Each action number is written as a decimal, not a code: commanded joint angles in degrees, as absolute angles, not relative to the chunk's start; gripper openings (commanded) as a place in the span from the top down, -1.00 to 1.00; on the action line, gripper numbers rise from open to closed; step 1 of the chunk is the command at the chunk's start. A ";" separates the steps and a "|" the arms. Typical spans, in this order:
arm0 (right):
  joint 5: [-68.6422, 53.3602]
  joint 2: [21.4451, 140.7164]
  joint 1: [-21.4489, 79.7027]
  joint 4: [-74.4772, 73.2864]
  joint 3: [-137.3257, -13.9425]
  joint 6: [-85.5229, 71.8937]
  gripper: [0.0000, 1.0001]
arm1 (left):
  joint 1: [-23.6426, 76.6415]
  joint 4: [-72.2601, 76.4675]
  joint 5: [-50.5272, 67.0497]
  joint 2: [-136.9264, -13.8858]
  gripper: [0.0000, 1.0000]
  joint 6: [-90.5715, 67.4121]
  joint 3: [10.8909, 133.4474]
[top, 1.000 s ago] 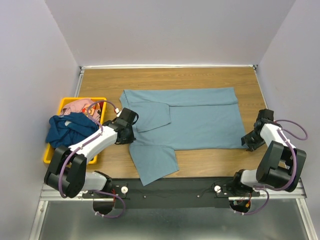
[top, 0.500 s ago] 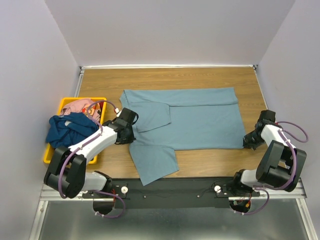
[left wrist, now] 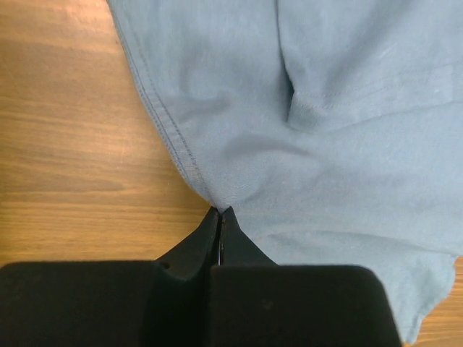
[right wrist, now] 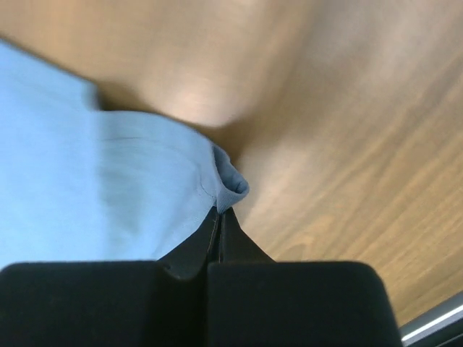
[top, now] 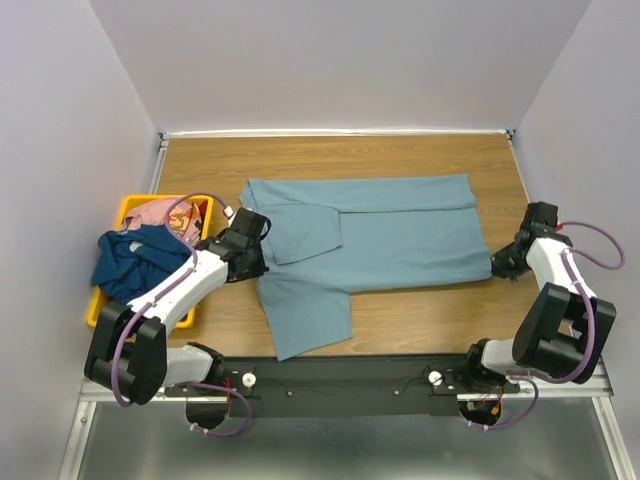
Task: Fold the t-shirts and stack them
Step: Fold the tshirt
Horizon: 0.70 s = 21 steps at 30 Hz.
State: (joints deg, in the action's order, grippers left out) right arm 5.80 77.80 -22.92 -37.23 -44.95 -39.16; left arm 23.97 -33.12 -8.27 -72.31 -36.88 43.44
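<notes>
Blue-grey t-shirt (top: 390,235) spread mid-frame on the bench (top: 430,320), lower right corner drawn higher than a second ago, right claw (top: 498,263) pinched shut on that corner, left claw (top: 253,264) clamped on its left edge, navy t-shirt (top: 135,260) and pink t-shirt (top: 158,212) in yellow bin (top: 140,200), left.

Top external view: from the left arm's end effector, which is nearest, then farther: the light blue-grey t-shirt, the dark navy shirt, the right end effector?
1. Light blue-grey cloth t-shirt: pinched in the left end effector, spread across the middle.
2. Dark navy cloth shirt: heaped on the yellow plastic bin, far left.
3. Right end effector: far right, pinching the same t-shirt's corner.
</notes>
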 commanded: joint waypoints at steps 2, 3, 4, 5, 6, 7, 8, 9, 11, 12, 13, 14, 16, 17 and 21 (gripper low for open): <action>7.56 79.10 -19.78 -37.35 -53.08 -37.10 0.99 | 21.54 -32.96 -7.30 -73.91 1.00 -34.28 46.75; 7.73 79.45 -19.34 -37.27 -55.00 -36.65 0.99 | 21.10 -32.87 -6.77 -74.26 1.00 -33.76 47.28; 7.73 79.80 -18.90 -37.35 -55.89 -36.48 0.99 | 20.57 -32.87 -6.33 -74.70 1.00 -32.88 47.98; 7.73 80.33 -18.64 -37.35 -56.59 -35.87 0.99 | 19.26 -32.87 -5.89 -75.75 1.00 -32.44 49.55; 7.73 81.46 -18.28 -37.27 -57.38 -35.34 0.99 | 18.64 -32.78 -5.45 -76.37 1.00 -32.00 50.44; 8.08 82.08 -17.85 -37.18 -58.78 -34.46 0.99 | 17.50 -32.78 -4.67 -77.60 1.00 -31.30 52.19; 8.26 83.48 -17.67 -37.09 -59.58 -33.84 0.99 | 17.06 -32.87 -4.31 -78.13 1.00 -30.94 53.25; 8.35 84.19 -17.40 -37.00 -60.81 -33.23 0.99 | 16.53 -32.96 -4.31 -78.74 1.00 -30.59 54.22; 8.70 85.69 -16.88 -36.83 -62.22 -32.09 0.99 | 15.82 -32.78 -4.48 -80.93 1.00 -29.89 55.89; 8.88 86.30 -16.44 -36.83 -62.75 -31.21 0.99 | 14.78 -32.70 -4.48 -81.73 1.00 -29.01 57.73; 9.14 87.79 -16.26 -36.74 -63.89 -30.94 0.99 | 14.33 -32.87 -4.40 -83.65 1.00 -28.74 58.79; 9.14 88.41 -16.00 -36.65 -64.33 -30.50 0.99 | 13.89 -33.05 -4.22 -84.45 1.00 -28.31 60.89; 9.32 89.56 -15.65 -36.39 -65.39 -30.24 0.99 | 13.27 -33.31 -4.04 -86.04 1.00 -27.60 62.92; 9.40 90.78 -15.38 -36.13 -66.43 -30.06 0.99 | 13.18 -33.31 -3.87 -87.26 1.00 -27.42 64.58; 9.84 93.77 -13.98 -35.42 -69.60 -29.53 0.99 | 12.57 -33.31 -3.96 -90.87 1.00 -26.63 67.23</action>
State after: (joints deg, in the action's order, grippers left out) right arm 6.59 91.33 -14.85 -36.97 -65.63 -31.35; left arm 13.56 -32.67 -3.60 -88.51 -29.02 64.99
